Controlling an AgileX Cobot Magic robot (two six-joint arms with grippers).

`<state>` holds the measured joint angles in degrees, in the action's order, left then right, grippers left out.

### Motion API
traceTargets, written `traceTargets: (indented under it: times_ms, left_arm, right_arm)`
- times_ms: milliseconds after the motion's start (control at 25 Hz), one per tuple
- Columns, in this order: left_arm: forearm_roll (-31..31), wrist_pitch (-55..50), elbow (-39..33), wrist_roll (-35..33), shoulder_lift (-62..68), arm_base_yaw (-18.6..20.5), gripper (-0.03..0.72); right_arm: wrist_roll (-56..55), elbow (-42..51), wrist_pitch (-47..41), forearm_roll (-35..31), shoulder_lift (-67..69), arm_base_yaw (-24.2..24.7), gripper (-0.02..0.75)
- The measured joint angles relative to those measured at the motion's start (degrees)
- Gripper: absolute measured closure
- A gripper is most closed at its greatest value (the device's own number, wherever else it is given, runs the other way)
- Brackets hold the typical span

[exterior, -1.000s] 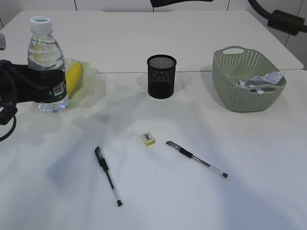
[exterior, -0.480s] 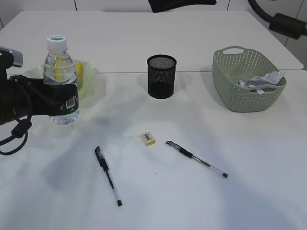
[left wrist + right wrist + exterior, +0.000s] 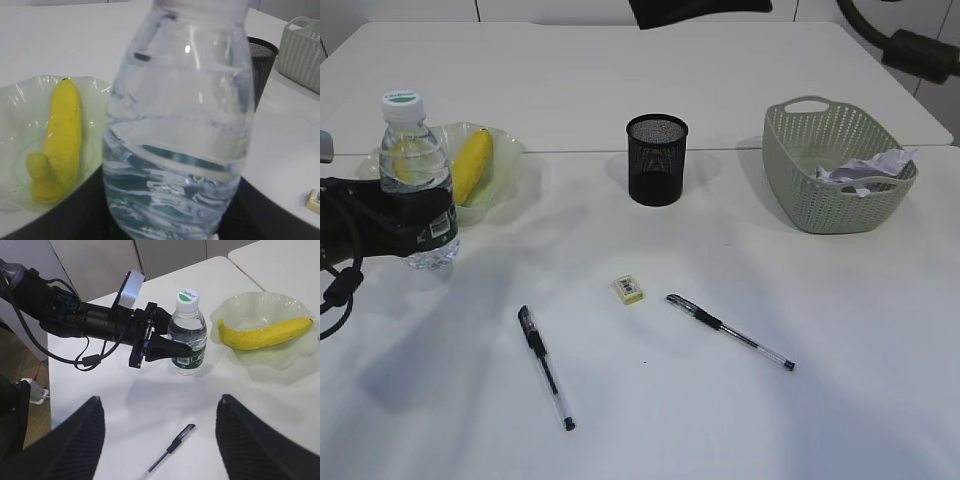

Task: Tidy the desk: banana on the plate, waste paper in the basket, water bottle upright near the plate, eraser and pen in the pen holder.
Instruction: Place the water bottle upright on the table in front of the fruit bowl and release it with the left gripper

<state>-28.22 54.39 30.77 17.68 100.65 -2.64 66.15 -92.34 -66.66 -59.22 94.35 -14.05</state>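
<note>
Left gripper [image 3: 415,215] clamped on bottle [image 3: 415,185], upright, just beside plate [image 3: 510,160]. Banana [image 3: 472,165] lies on plate. Right gripper [image 3: 160,440] spread wide, holding nothing. Eraser [image 3: 628,290] and two pens [image 3: 545,367] [image 3: 730,332] lie on desk [image 3: 840,320]. Holder [image 3: 656,160] stands mid-desk. Paper [image 3: 868,165] in basket [image 3: 835,165].
</note>
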Motion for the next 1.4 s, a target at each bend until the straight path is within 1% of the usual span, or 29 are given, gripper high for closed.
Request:
traceTargets:
  times_ms: [120, 320, 720, 1000, 1400]
  left_arm:
    - [-0.33, 1.85, 0.0, -0.21, 0.85, 0.0, 0.298]
    - [-0.33, 5.15, 0.0, -0.35, 5.19, 0.0, 0.253]
    - [0.77, 7.61, 0.0, -1.86, 8.67, 0.0, 0.249]
    - [1.63, 8.02, 0.0, -4.33, 12.49, 0.0, 0.249]
    - [2.31, 8.36, 0.1, -6.13, 12.73, 0.0, 0.249]
  right_arm:
    - [-0.12, 0.0, 0.0, 0.0, 0.0, 0.0, 0.225]
    - [-0.34, 0.0, -0.84, 0.0, 0.0, 0.0, 0.225]
    - [-0.77, 0.0, -1.16, 0.0, 0.0, 0.0, 0.225]
    - [-1.2, 0.0, -1.71, 0.0, 0.0, 0.0, 0.225]
    - [-1.32, 0.0, -2.3, 0.0, 0.0, 0.0, 0.225]
